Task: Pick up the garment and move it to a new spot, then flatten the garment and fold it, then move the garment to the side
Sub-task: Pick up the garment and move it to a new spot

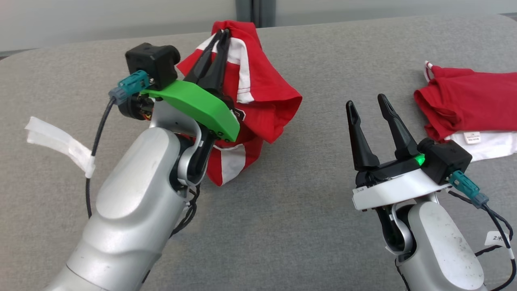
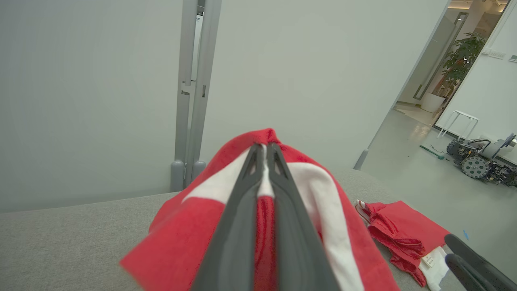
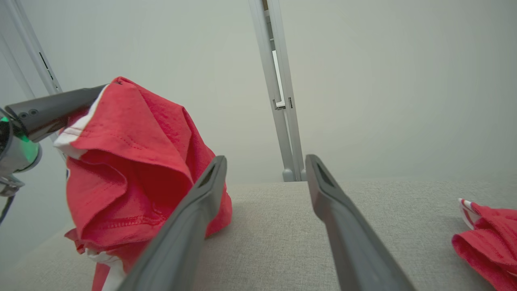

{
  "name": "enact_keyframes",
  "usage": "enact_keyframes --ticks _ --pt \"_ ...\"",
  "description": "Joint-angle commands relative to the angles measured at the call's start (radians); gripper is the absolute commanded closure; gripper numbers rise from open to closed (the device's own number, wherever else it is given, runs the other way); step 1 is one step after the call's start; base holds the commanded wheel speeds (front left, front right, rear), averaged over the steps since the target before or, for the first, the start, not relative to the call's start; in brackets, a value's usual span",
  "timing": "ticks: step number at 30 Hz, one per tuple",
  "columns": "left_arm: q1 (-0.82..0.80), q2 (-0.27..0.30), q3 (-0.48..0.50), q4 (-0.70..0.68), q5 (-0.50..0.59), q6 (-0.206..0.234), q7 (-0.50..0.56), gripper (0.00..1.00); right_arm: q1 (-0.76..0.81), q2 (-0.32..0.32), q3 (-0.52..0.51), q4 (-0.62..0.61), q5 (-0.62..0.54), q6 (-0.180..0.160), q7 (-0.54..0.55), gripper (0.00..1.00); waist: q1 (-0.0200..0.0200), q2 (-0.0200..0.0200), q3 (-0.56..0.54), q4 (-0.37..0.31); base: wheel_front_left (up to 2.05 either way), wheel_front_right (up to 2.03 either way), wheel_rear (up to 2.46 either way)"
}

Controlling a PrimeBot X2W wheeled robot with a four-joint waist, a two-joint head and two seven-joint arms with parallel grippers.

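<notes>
Centrally, near the frame's top, my left claw was clamped on the bunched, hanging garment; my right claw stood apart, empty, lower right.

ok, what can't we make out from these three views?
- Head view: the garment's lower middle, with its dark print, is hidden behind the left hand's green mount.
- Right wrist view: the garment's bottom is cut off by the lower edge, so contact with the surface is unclear.
- Head view: the red-and-white pile runs off the right edge; its label is too small to read.
</notes>
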Motion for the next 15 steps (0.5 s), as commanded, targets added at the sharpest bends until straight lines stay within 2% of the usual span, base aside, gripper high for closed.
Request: enact_keyframes --ticks 1,7,8,9,10,15 --pt "-0.002 -0.006 -0.006 -0.001 0.014 0.01 -0.006 1.0 -0.003 -0.002 0.001 -0.005 0.009 0.0 -0.003 0.0 0.0 -0.0001 0.008 -0.061 0.0 0.0 0.0" --pt "-0.04 -0.039 -0.037 0.067 0.036 0.021 -0.02 1.0 -0.002 -0.002 0.011 -0.008 0.025 0.0 -0.003 0.0 0.0 -0.0001 0.031 -0.13 0.0 0.0 0.0" --pt "-0.046 -0.044 -0.043 0.089 0.038 0.019 -0.022 0.65 -0.003 -0.002 0.012 -0.009 0.028 0.0 -0.003 0.0 0.0 -0.0001 0.034 -0.139 0.0 0.0 0.0" --pt "-0.053 -0.045 -0.047 0.107 0.045 0.022 -0.028 0.43 -0.003 -0.002 0.014 -0.01 0.032 0.0 -0.003 0.0 0.0 -0.0001 0.037 -0.147 0.0 0.0 0.0" --pt "-0.064 -0.045 -0.055 0.131 0.058 0.024 -0.034 0.0 -0.004 -0.002 0.016 -0.01 0.034 0.0 -0.003 0.0 0.0 -0.0001 0.039 -0.154 0.0 0.0 0.0" --pt "-0.073 -0.048 -0.062 0.212 0.076 0.016 -0.087 0.0 -0.002 -0.002 0.011 -0.012 0.038 0.0 -0.003 0.0 0.0 -0.0001 0.043 -0.164 0.0 0.0 0.0"
